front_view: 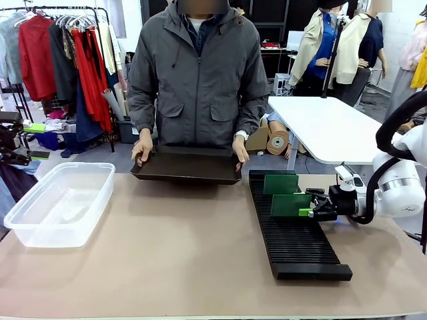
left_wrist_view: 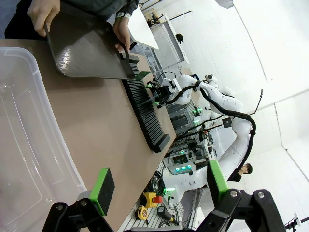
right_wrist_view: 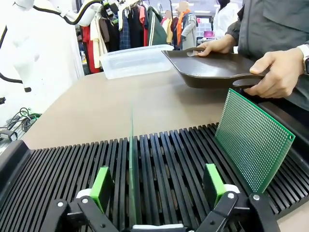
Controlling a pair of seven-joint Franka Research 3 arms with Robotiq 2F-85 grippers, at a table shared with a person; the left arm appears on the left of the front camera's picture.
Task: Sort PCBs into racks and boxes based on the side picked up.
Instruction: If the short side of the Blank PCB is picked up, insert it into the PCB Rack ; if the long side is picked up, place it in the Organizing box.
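Two green PCBs stand upright in the slots of the long black rack (front_view: 300,247) on the right of the table. The farther PCB (front_view: 280,184) shows its dotted face in the right wrist view (right_wrist_view: 253,140). The nearer PCB (front_view: 291,205) is seen edge-on (right_wrist_view: 131,164) between the green pads of my right gripper (right_wrist_view: 157,186), which is open, with both pads clear of the board. In the front view the right gripper (front_view: 308,204) is at the rack's right side. My left gripper (left_wrist_view: 159,188) is open and empty over the clear box (left_wrist_view: 29,135).
A person at the far side holds a smooth black tray (front_view: 187,170) with both hands, its near edge over the table beside the rack's far end. The clear box (front_view: 93,203) sits at the left with nothing in it. Bare tabletop lies between the box and the rack.
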